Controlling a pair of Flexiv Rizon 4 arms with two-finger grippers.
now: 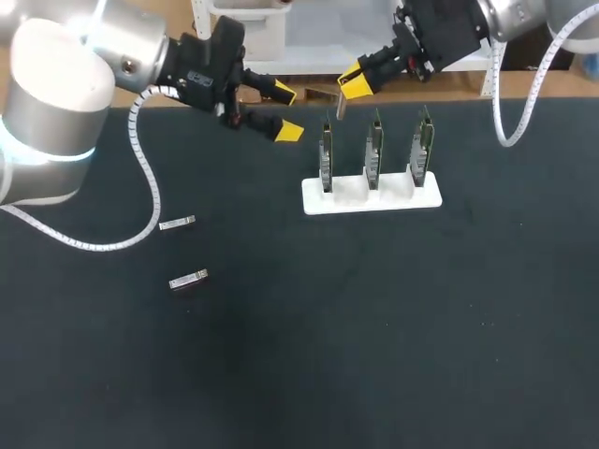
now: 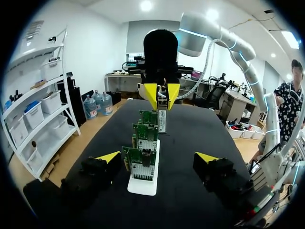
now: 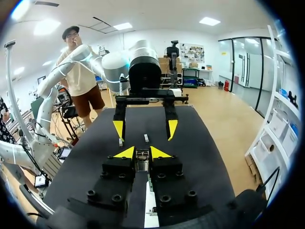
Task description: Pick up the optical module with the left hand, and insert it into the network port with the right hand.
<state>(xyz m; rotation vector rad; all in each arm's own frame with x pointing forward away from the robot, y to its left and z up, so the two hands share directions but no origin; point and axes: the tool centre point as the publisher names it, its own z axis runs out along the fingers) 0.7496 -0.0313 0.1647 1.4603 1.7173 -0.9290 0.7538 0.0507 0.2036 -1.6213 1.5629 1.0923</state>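
My right gripper point(image 1: 354, 84) hangs over the back of the table, shut on a small metal optical module point(image 1: 340, 105) that points down just above the leftmost of three upright network cards point(image 1: 326, 154). In the right wrist view the module point(image 3: 141, 161) sits pinched between its yellow tips. My left gripper point(image 1: 286, 112) is open and holds nothing, a short way left of the module. The left wrist view looks along the row of cards point(image 2: 143, 157) between its own spread fingers point(image 2: 108, 156), toward the right gripper point(image 2: 162, 93) and the module point(image 2: 162, 119).
The cards stand in a white holder point(image 1: 370, 198) at the back middle of the black table. Two more modules lie flat at the left, one point(image 1: 177, 223) behind the other point(image 1: 188, 279).
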